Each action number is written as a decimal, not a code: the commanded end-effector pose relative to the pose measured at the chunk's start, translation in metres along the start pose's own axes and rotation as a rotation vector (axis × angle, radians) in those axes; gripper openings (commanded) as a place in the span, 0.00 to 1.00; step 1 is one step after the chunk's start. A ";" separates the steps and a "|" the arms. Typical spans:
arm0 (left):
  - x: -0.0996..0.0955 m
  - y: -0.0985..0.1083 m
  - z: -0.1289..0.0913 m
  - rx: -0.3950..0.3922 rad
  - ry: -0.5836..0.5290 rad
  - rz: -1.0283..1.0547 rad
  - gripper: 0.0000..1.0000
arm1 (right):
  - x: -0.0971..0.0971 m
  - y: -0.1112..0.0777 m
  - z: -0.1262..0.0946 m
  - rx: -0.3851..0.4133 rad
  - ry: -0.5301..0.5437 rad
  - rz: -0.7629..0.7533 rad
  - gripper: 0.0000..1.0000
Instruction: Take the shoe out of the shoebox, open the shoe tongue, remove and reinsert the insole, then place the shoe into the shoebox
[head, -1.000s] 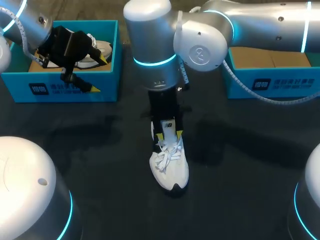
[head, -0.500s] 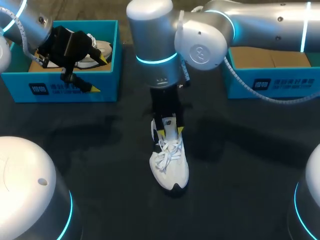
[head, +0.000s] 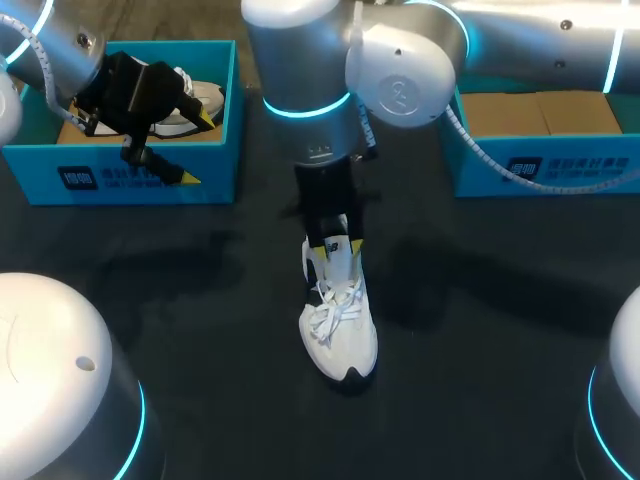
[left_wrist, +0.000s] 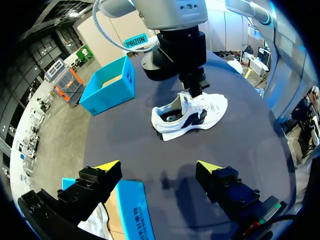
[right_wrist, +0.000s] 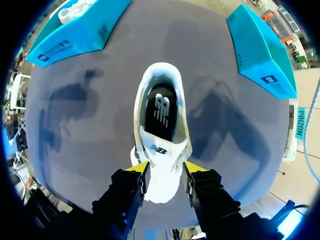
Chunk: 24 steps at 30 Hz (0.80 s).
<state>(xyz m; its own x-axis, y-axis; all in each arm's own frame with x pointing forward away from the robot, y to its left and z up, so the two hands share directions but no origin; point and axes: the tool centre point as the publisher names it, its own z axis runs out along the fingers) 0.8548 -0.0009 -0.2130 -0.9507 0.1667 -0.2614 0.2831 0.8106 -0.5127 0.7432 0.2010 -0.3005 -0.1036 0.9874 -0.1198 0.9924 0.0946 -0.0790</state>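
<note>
Nearest you, the shoe (head: 340, 325) stands upright in the middle of the surface (head: 480, 330), with its toe toward the near edge and its heel toward the far edge. Its white laces lie loose over the upper. Your right gripper (head: 337, 247) comes straight down on it. Its jaws are drawn in narrow and grip the tongue (right_wrist: 161, 149) from both sides, one yellow tip against each edge. The tongue carries a small dark logo. Behind it, the shoe's mouth shows the dark insole (right_wrist: 161, 112), seated inside and printed with a larger white logo.

Farther back, at the far left corner, your left gripper (left_wrist: 157, 167) hangs above the near wall of the left shoebox (head: 30, 170). Its jaws are spread wide, and they neither hold nor touch anything. That blue box has a black logo and dark print on its front wall and a second white shoe (head: 200, 98) lying inside.

At the far right corner sits the right shoebox (head: 590, 165), also blue. It has the same kind of black logo and dark print on its front wall, and brown cardboard shows inside it.
</note>
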 end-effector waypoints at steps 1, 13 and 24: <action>0.001 -0.001 -0.001 -0.003 0.001 0.000 1.00 | -0.003 0.003 0.007 -0.001 0.008 -0.005 0.38; 0.001 -0.001 -0.001 -0.003 0.001 0.000 1.00 | 0.000 0.023 0.025 0.012 0.022 -0.026 0.20; 0.001 -0.001 -0.001 -0.003 0.001 0.000 1.00 | -0.012 0.016 0.004 -0.055 0.039 -0.067 0.29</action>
<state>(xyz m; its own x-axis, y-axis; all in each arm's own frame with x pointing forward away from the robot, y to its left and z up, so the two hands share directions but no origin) 0.8549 -0.0008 -0.2130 -0.9507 0.1666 -0.2615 0.2830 0.8106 -0.5127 0.7657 0.1995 -0.3046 -0.1674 0.9815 -0.0934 0.9853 0.1631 -0.0514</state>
